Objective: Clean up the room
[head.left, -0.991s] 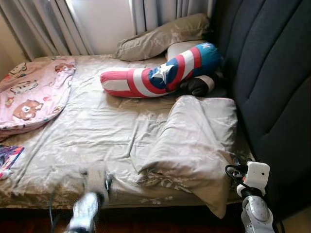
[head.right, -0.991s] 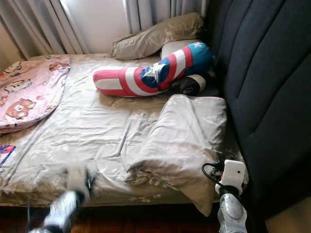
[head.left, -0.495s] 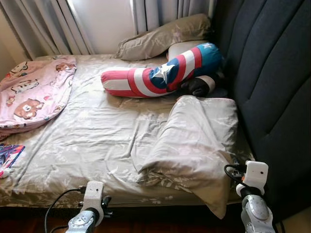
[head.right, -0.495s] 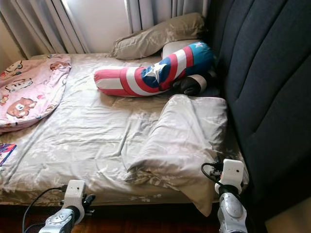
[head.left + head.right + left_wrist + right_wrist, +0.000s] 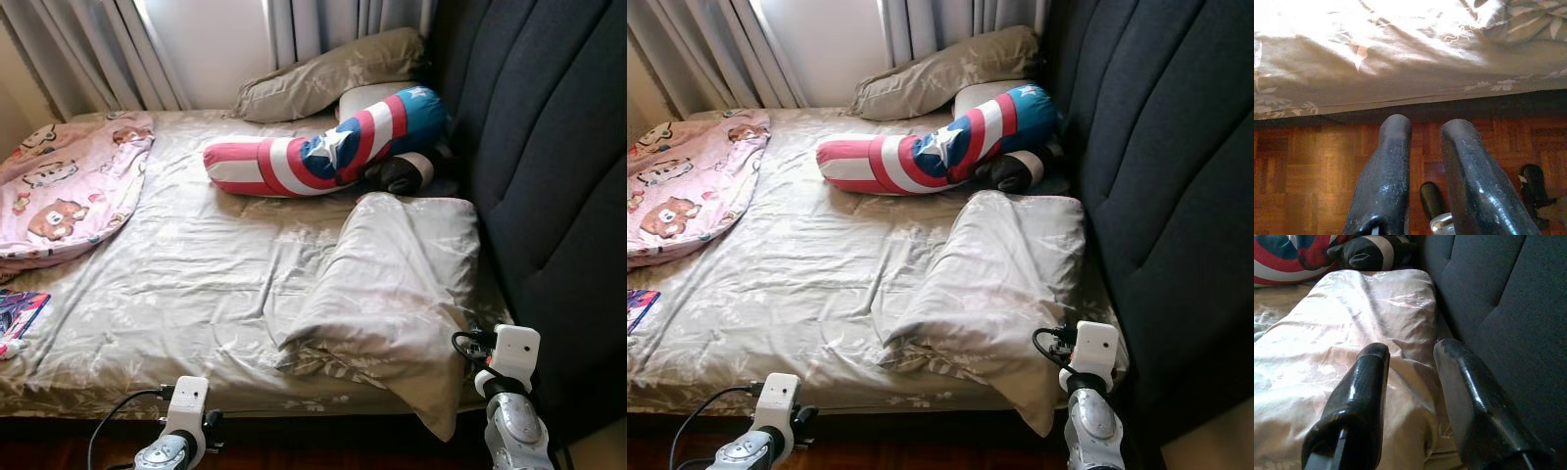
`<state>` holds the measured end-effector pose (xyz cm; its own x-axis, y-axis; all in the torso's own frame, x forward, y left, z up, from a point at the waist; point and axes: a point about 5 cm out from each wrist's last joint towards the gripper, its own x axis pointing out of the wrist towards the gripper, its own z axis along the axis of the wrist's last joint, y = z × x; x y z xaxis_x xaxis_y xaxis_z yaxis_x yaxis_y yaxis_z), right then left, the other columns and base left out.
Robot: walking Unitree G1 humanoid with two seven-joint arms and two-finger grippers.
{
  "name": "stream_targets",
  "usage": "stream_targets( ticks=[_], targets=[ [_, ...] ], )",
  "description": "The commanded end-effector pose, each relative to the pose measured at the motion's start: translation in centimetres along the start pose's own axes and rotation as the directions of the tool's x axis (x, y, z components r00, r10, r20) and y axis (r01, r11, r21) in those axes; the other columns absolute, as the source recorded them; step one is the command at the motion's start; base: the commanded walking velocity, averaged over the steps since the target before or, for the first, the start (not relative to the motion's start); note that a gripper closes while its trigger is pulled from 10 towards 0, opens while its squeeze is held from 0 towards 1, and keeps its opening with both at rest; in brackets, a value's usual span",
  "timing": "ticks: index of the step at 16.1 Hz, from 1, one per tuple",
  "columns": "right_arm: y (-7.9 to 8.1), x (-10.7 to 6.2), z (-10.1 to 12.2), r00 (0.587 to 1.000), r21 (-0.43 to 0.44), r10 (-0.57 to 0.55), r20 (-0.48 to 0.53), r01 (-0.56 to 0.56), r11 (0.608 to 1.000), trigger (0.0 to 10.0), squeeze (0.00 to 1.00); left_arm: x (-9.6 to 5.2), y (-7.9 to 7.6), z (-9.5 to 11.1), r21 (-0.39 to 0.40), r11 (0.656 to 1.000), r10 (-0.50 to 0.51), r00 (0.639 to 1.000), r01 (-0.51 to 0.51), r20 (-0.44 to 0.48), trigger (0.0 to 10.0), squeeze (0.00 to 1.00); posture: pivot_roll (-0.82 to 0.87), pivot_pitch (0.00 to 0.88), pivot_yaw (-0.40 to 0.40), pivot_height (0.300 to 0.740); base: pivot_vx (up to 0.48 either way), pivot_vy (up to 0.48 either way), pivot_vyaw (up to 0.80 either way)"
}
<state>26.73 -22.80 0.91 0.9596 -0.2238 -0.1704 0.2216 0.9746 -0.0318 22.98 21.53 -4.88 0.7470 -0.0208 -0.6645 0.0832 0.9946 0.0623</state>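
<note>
1. Two grippers hang low at the near edge of the bed (image 5: 196,294), neither one holding or touching anything.
2. Left gripper (image 5: 1422,128): its black fingers (image 5: 1388,161) stand a little apart, with a narrow gap between them. They point at the wooden floor (image 5: 1308,161) just below the hanging edge of the grey floral sheet (image 5: 1376,58).
3. Right gripper (image 5: 1410,352): its fingers (image 5: 1364,382) are parted wider. They hover above the near end of the grey pillow (image 5: 392,284), beside the dark padded headboard (image 5: 549,176), and do not touch the cloth.
4. That pillow lies crumpled along the headboard side of the bed, its near corner hanging over the mattress edge.
5. Farther up lies a red, white and blue star-patterned bolster (image 5: 323,147), with a second grey pillow (image 5: 323,73) behind it by the curtains (image 5: 108,49).
6. A pink bear-print blanket (image 5: 64,186) is bunched at the far left side of the bed.
7. A colourful printed item (image 5: 18,313) lies at the left edge; what it is cannot be made out.
</note>
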Motion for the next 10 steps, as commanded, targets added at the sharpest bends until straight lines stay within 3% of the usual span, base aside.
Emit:
stream_targets(
  ticks=[1, 5, 8, 10],
  targets=[
    [0.34, 0.24, 0.24, 1.0, 0.001, 0.008, 0.001, -0.008, 1.0, 10.0, 0.0, -0.19, 0.36, -0.61, 0.008, 1.0, 0.003, 0.999, -0.002, -0.035, 10.0, 0.0, -0.11, 0.0, 0.027, 0.74, 0.0, 0.0, 0.0],
    [0.08, 0.29, 0.13, 1.0, 0.009, -0.008, -0.016, 0.008, 1.0, 10.0, 0.0, -0.25, 0.36, -0.87, 0.008, 1.0, 0.002, 0.999, -0.001, -0.045, 10.0, 0.0, -0.11, 0.0, 0.028, 0.74, 0.06, 0.0, 0.0],
    [0.05, 0.43, 0.05, 0.999, 0.009, -0.009, -0.035, 0.009, 1.0, 10.0, 0.0, -0.3, 0.34, -1.02, 0.004, 1.0, 0.001, 0.999, -0.001, -0.047, 10.0, 0.0, -0.11, 0.0, 0.03, 0.74, 0.244, 0.0, -0.71],
    [0.14, 0.44, 0.08, 0.999, 0.009, -0.007, -0.031, 0.008, 1.0, 10.0, 0.0, -0.33, 0.34, -1.11, 0.003, 1.0, 0.001, 0.999, 0.0, -0.05, 10.0, 0.0, -0.11, 0.0, 0.031, 0.74, 0.249, 0.0, -0.22]
  ],
)
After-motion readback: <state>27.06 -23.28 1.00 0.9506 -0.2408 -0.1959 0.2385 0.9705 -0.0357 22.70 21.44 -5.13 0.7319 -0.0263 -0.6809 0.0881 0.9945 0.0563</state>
